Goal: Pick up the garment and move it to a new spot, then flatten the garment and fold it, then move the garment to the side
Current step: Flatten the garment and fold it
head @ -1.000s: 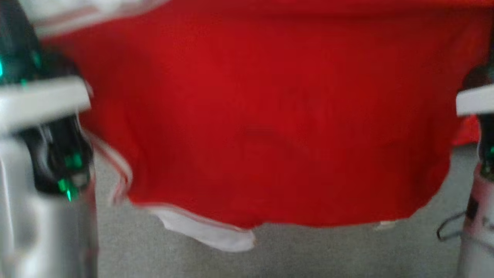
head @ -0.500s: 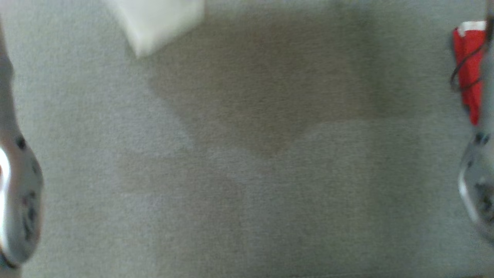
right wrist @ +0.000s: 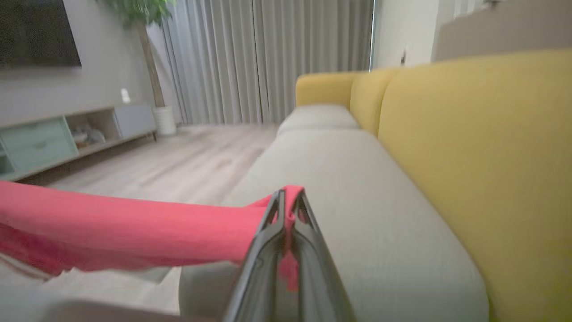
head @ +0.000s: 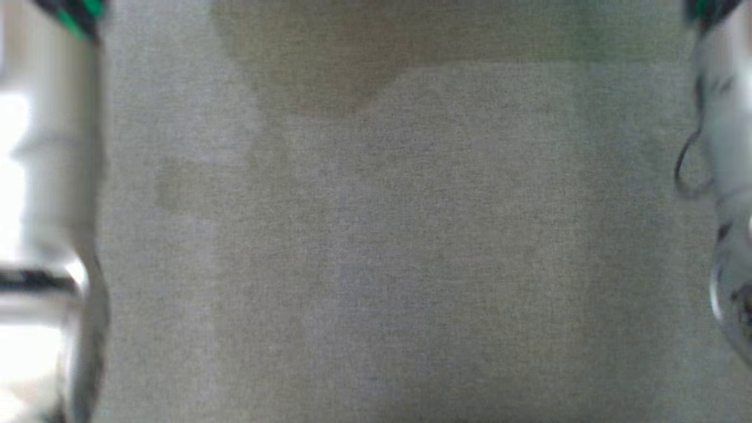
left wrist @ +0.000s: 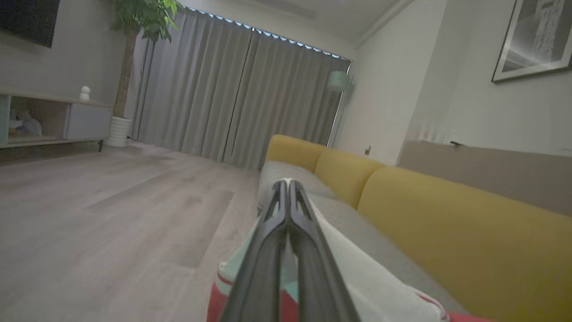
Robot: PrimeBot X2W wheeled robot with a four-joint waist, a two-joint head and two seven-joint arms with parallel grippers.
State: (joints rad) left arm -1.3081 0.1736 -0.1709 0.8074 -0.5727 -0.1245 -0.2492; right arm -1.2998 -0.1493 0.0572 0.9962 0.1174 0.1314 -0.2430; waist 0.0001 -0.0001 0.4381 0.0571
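The right hand (right wrist: 288,193) is pressed together on a red fold of the garment (right wrist: 134,228), which is stretched away to the left of that view above the grey seat of the sofa (right wrist: 357,188). The left hand (left wrist: 288,182) is closed too, and a white, red-edged part of the garment is pinched in it. The yellow backrest (left wrist: 447,214) is seen beside it.

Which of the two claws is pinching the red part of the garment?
The right gripper: red cloth of the garment bunches in its grip, while the left gripper has white cloth instead.
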